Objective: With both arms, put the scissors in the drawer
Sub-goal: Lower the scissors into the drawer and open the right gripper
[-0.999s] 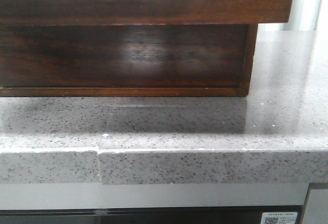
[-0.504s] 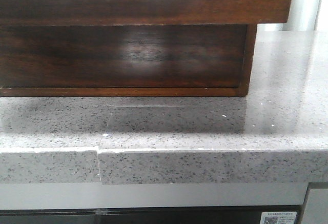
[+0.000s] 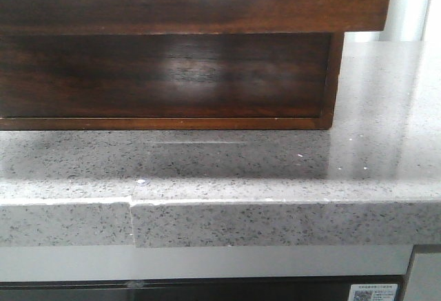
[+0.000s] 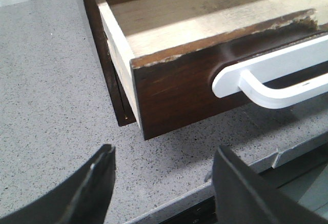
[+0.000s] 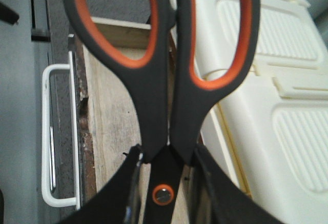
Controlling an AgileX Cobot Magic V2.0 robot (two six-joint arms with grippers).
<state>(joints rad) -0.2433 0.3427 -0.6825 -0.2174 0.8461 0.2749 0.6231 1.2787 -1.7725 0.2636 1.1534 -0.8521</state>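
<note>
The scissors (image 5: pixel 166 96), black with orange-lined handle loops, hang in my right gripper (image 5: pixel 165 157). It is shut on them just above the orange pivot screw, over the pale inside of the open drawer (image 5: pixel 110 121). In the left wrist view the drawer (image 4: pixel 174 90) is pulled out, with a dark brown front, a chipped top edge, a whitish inside and a white handle (image 4: pixel 271 75). My left gripper (image 4: pixel 164 155) hangs open and empty over the countertop in front of the drawer's corner. The front view shows the drawer front (image 3: pixel 207 1) from low down, and neither gripper.
A cream plastic box (image 5: pixel 277 80) with ribbed panels sits beside the drawer. The wooden cabinet (image 3: pixel 165 74) stands on a speckled grey stone countertop (image 3: pixel 275 170) whose front edge has a stepped seam (image 3: pixel 132 204). The drawer's white handle (image 5: pixel 48 137) juts out past the counter.
The front view has shifted very slightly to the left. Nothing else visibly moves in it.
</note>
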